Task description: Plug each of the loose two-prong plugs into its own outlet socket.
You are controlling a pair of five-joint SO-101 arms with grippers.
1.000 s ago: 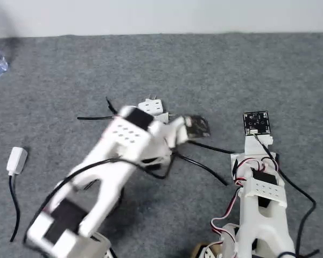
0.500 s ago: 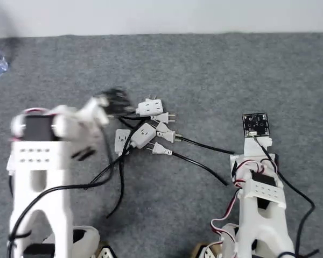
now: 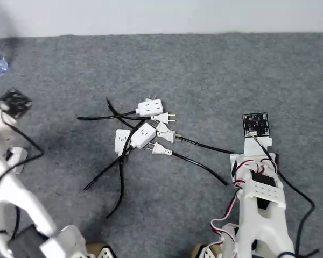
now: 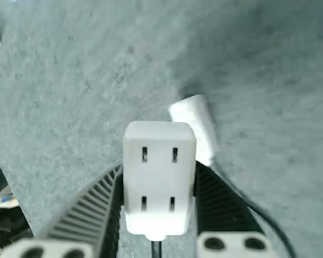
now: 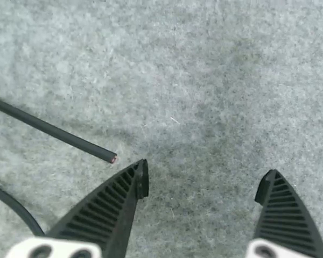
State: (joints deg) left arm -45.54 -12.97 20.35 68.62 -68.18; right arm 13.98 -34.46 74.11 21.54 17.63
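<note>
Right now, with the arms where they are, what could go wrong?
1. The left gripper is shut on an outlet socket off to the left, far from the loose plugs. A second white block lies close behind it and could get knocked.
2. Those plugs, the sockets and black cables lie crossed in one cluster, so pulling one may drag its neighbours.
3. The right gripper hangs open with a bare cable end beside one finger, which might snag.

Plugs [image 3: 162, 150], sockets [image 3: 143, 135] cluster centrally; grey carpet [image 3: 204, 70] beneath.
</note>
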